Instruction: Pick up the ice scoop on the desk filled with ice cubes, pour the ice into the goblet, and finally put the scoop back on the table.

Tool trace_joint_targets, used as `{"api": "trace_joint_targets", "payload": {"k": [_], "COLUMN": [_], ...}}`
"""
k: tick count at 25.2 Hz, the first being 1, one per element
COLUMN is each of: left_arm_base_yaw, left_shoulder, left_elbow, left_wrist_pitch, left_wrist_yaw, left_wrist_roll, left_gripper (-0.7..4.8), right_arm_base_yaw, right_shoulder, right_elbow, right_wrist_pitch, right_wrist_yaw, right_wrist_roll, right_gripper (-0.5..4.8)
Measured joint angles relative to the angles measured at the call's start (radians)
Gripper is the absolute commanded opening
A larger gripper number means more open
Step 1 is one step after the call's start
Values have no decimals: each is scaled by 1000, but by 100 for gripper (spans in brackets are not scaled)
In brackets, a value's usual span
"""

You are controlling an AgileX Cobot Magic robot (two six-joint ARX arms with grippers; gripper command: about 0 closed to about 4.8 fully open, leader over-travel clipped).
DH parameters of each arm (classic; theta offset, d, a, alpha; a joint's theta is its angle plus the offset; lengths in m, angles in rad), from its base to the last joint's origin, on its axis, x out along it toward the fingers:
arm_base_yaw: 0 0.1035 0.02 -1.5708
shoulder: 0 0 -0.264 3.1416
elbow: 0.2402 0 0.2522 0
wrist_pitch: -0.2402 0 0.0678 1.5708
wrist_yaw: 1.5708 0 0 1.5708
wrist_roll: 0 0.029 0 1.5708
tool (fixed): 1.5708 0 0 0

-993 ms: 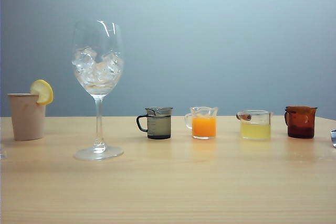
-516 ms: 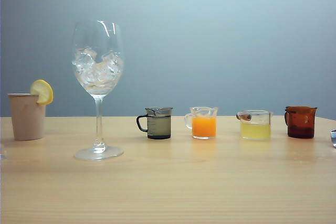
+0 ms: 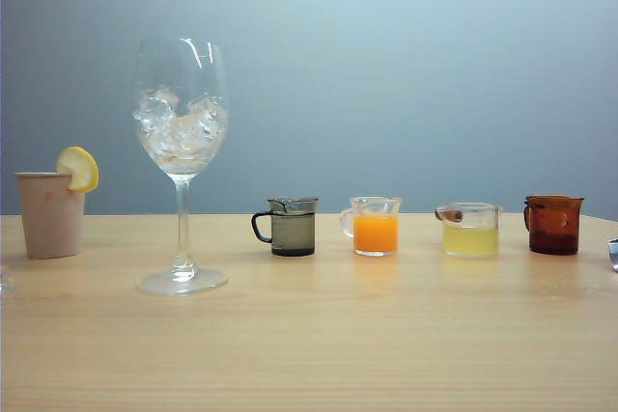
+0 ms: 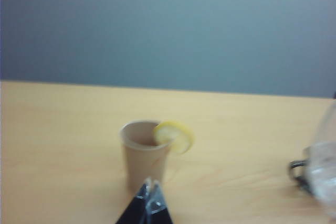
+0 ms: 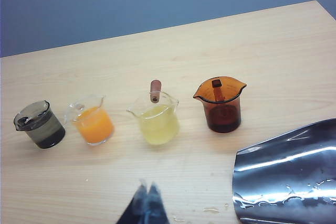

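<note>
Light-wood table, goblet, beige cup, 4 small jugs, ice scoop

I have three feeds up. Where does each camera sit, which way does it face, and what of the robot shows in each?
Exterior: low at table height, facing the goblet and jug row; no arm shows.
Left wrist: behind the shut left tool, facing the beige cup.
Right wrist: above the shut right tool, looking down on the ice scoop.
Shared: exterior and right wrist both show the orange jug.

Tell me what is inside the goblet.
The goblet holds a heap of clear ice cubes in its bowl, up to about half its height. Whether meltwater lies beneath them cannot be seen through the ice.
</note>
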Motion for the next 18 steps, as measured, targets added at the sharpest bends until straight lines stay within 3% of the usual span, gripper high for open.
{"api": "trace_joint_targets", "payload": {"k": [5, 11, 18], "left_arm_base_yaw": [10, -5, -5], "left_shoulder": [0, -1, -1], "left_elbow": [-87, -87, -87], "left_wrist_pitch": [79, 51, 45], "left_wrist_yaw": [0, -3, -3], "left_wrist_roll": [1, 53, 53], "left_gripper": [-6, -6, -4], "right_arm_base_yaw": [0, 0, 0], "right_shoulder": [0, 1, 1], "right_elbow": [0, 0, 0], "right_wrist_pitch": [-2, -5, -13], "right_wrist_yaw": [0, 0, 0], "right_wrist_roll": [0, 0, 0], "right_gripper": [-5, -5, -5]}}
